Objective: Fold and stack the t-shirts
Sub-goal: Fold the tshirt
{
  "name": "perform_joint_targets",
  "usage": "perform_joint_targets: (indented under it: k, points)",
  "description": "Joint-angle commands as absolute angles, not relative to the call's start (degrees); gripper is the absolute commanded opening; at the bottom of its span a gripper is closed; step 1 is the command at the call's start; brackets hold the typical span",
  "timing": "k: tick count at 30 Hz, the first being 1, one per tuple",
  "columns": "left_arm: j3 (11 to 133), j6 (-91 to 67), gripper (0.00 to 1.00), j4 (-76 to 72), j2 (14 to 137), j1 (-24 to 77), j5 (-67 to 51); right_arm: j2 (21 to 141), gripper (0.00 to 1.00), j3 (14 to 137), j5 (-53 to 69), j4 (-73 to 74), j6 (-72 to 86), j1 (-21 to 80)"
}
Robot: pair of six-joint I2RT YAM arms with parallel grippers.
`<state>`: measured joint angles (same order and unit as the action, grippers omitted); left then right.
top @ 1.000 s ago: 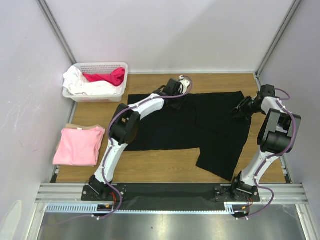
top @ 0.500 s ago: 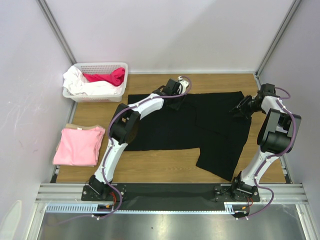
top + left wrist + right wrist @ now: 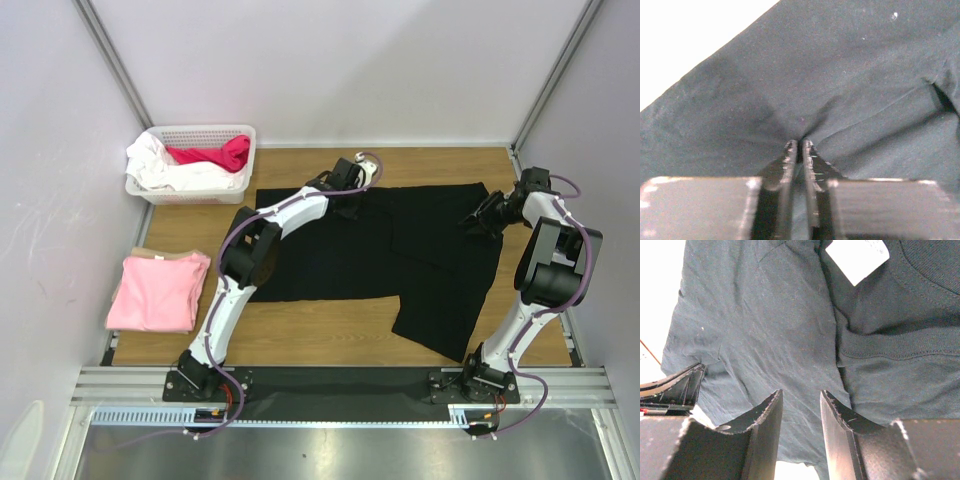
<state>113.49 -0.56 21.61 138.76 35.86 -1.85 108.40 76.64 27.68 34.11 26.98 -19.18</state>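
black t-shirt (image 3: pixel 400 260): opened out flat on the table (image 3: pixel 330 340), filling the middle of the top view, with one flap running down toward the lower right.
left claw (image 3: pixel 348 200): sits at the shirt's upper edge, a bit left of centre. It's pinched almost shut on a little ridge of the black cloth, and in the wrist view the wrinkles fan out from the fingertips (image 3: pixel 790 150).
why that grip: my guess is it takes only the top layer at the edge, so the cloth can be lifted and laid over for a fold.
right claw (image 3: pixel 472 221): over the shirt's upper right part, near the right edge of the cloth.
right claw state: jaws partway apart with black cloth showing in the gap. Honestly can't tell if it's gripping anything or just hovering.
white label (image 3: pixel 857 257): shows at the top of the right wrist view beside a ribbed seam, so that claw is probably near the neck area.
pink t-shirt (image 3: pixel 158 292): already a neat folded square at the left of the frame, well apart from both claws.
basket (image 3: pixel 190 135): upper left, with white and red cloth piled inside.
progress guess: pink one looks done, black one not yet folded.
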Motion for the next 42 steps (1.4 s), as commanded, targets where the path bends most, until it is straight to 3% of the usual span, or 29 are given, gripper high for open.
perform_joint_targets:
  k: [1, 2, 42]
  points:
    - [116.1, -0.6, 0.1, 21.8, 139.0, 35.6, -3.2, 107.1, 0.41, 78.8, 27.8, 34.6, 26.9, -18.9]
    - [116.1, -0.5, 0.0, 21.7, 138.8, 35.7, -3.2, 107.2, 0.41, 78.8, 27.8, 34.6, 26.9, -18.9]
    - [106.6, 1.2, 0.03, 21.7, 129.8, 35.9, -8.3, 109.2, 0.44, 78.3, 26.4, 36.8, 25.4, -18.5]
